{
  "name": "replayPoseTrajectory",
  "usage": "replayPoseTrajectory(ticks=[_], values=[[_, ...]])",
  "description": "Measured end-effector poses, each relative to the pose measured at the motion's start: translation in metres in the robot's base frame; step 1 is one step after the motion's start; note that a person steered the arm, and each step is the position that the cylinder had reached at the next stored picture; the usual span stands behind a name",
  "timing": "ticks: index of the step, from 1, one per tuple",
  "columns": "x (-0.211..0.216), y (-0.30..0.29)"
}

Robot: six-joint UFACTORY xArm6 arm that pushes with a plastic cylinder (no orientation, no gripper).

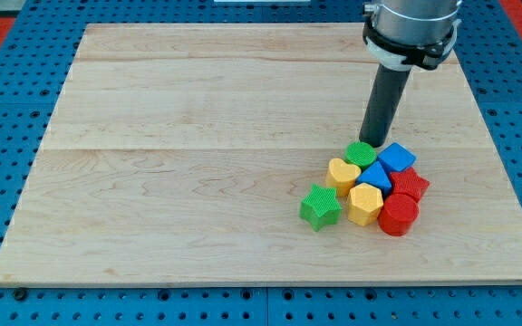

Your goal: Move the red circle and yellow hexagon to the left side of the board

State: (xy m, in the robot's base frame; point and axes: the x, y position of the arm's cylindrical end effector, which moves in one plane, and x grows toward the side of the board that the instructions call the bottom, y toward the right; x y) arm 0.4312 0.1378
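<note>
Pale wooden board (198, 136) lies on a blue pegboard table (7, 45), and eight blocks sit bunched in its lower right part. Counted by colour, there are two green, two yellow, two blue and, two red shapes pressed together, so the total is eight.

The green star (320, 206) sits at the cluster's left, slightly apart from the rest. A green round block (362, 153) is at the top, with the rod's tip (371, 143) just above it, touching or nearly so. The arm has no fingers or jaws, only this dark rod.

A yellow heart (343, 172) lies below the green round block. A blue triangle (373, 176) and a blue cube-like block (396, 157) are to its right. The yellow hexagon (364, 204) sits at the bottom middle, touching the red circle (398, 215) on its right. Another red block (411, 185), shape unclear, lies above the circle.
</note>
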Motion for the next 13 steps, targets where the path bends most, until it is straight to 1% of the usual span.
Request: replayPoseTrajectory(ticks=[1, 2, 3, 4, 6, 7, 8, 10, 12, 13], values=[[-0.009, 0.033], [0.057, 0.077], [0.146, 0.098], [0.143, 0.063], [0.142, 0.059], [0.133, 0.047], [0.114, 0.008], [0.090, -0.034], [0.048, -0.115], [0.048, -0.111]])
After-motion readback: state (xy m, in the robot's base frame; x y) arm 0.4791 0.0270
